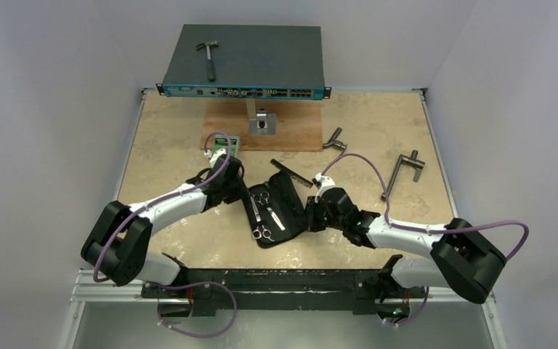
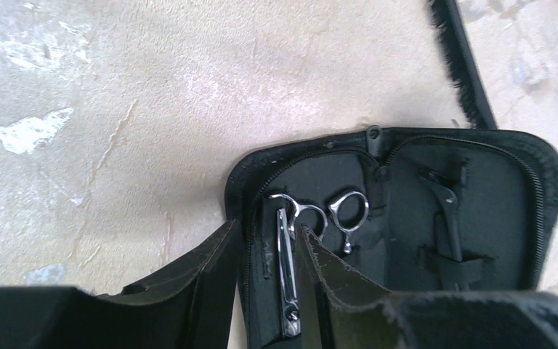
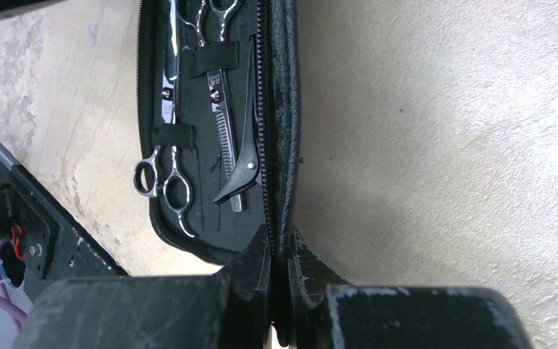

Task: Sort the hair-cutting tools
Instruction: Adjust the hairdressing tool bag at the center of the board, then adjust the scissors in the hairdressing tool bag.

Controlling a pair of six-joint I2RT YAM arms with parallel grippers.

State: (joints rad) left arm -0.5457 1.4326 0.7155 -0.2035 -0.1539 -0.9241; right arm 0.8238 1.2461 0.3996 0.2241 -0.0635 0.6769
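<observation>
**Status of grippers and hair-cutting kit**

**Right gripper** (image 3: 280, 246): jaws closed, with no gap showing. They pinch the right-hand edge of the black zip case (image 1: 288, 192). In the wrist view that edge stands on end between the fingers (image 3: 251, 265).

**Left gripper** (image 2: 265, 231): jaws apart and holding nothing. The fingers (image 2: 203, 280) straddle the case's left rim. One sits outside the case on the table side and the other sits over the lining. A scissor blade lies in the gap between them. Contact with the rim cannot be confirmed.

**Contents of the case:** the case lies open at the table's centre, between the two grippers.
- The plain scissors (image 3: 166, 156) are strapped into the left half under elastic loops, with the ring handles toward the near edge.
- The toothed scissors (image 3: 221, 123) lie just beside them in the same half and point the opposite way.
- A slim black hair clip (image 2: 447, 218) is tucked under a strap in the other half.

**Outside the case:** the long black comb (image 1: 291, 173) lies on the table (image 1: 378, 123) just beyond the case's far end. It sits at an angle and I cannot tell whether it touches the case.

**Surroundings:**
- Two grey T-handle tools (image 1: 334, 138) (image 1: 405, 171) lie to the right, well apart from the case.
- A hammer (image 1: 208, 57) rests on top of a rack unit (image 1: 261, 51) at the far edge.
- A wooden board (image 1: 298, 129) lies in front of the rack unit.
</observation>
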